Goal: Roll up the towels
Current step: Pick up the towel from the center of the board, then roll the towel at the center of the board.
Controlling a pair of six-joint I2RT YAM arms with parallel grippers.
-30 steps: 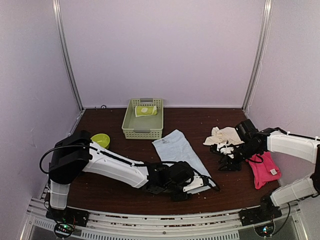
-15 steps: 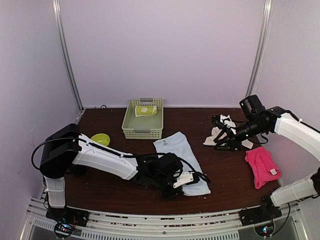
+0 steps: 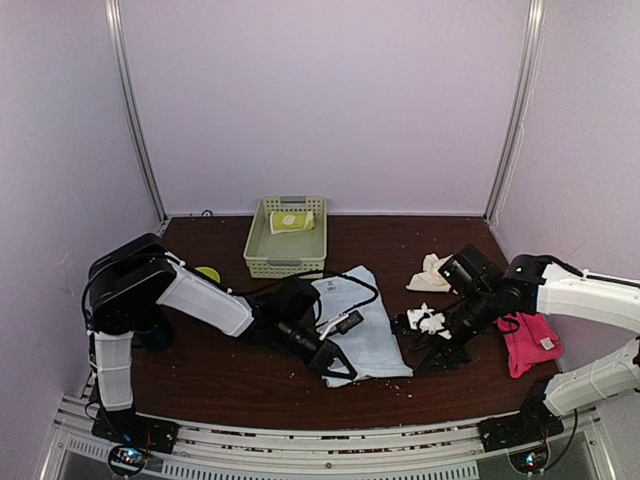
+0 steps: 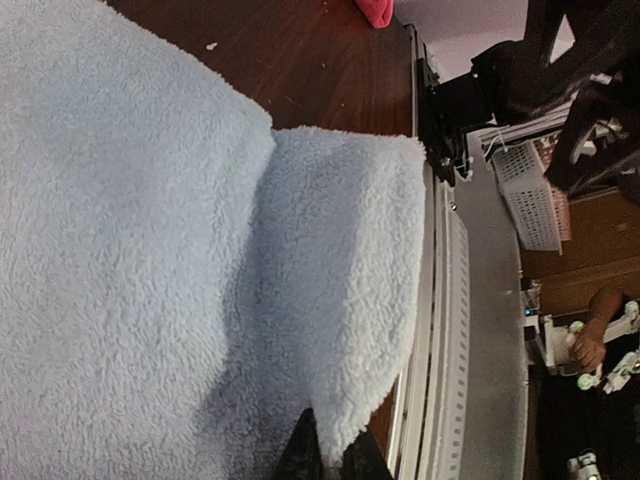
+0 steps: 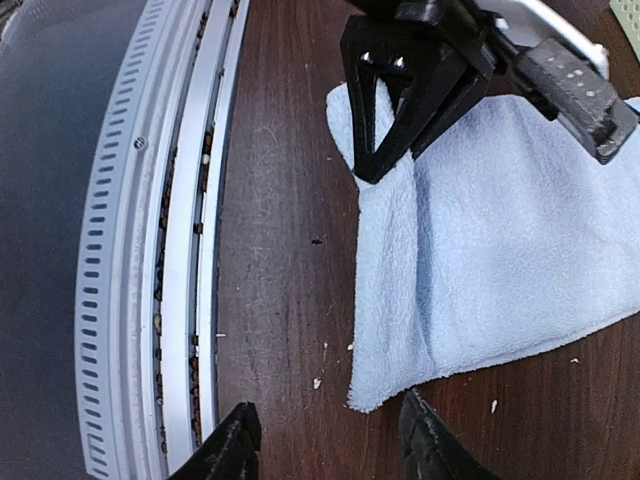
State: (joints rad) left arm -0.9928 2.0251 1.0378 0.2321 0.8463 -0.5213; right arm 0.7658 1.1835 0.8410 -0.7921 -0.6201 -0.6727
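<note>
Pale lilac walls [image 3: 320, 100] all round, dark brown table [image 3: 225, 385] underneath, a few pale specks [image 5: 316, 383] on the wood. Around the middle, toward the near edge, lying mostly flat: the light blue towel [image 3: 365, 315]. Left gripper [image 5: 375, 162] clamped tight on a pinched-up fold at that towel's near-left corner, fingertips together, cloth squeezed between them. Right gripper [image 5: 330, 402] just right of the blue towel, over bare wood, fingers spread apart and gripping nothing. Further right, close to the table's right edge: the hot pink towel [image 3: 525, 342], white tag [image 3: 546, 343] showing. Behind the right gripper, a bit farther back: the cream towel [image 3: 430, 272], all crumpled up. Way at the far side, left of centre: green basket [image 3: 285, 266] with the lime-green towel [image 3: 291, 221] tucked inside. Blue, pink and cream ones all loose, not rolled, lol.
</note>
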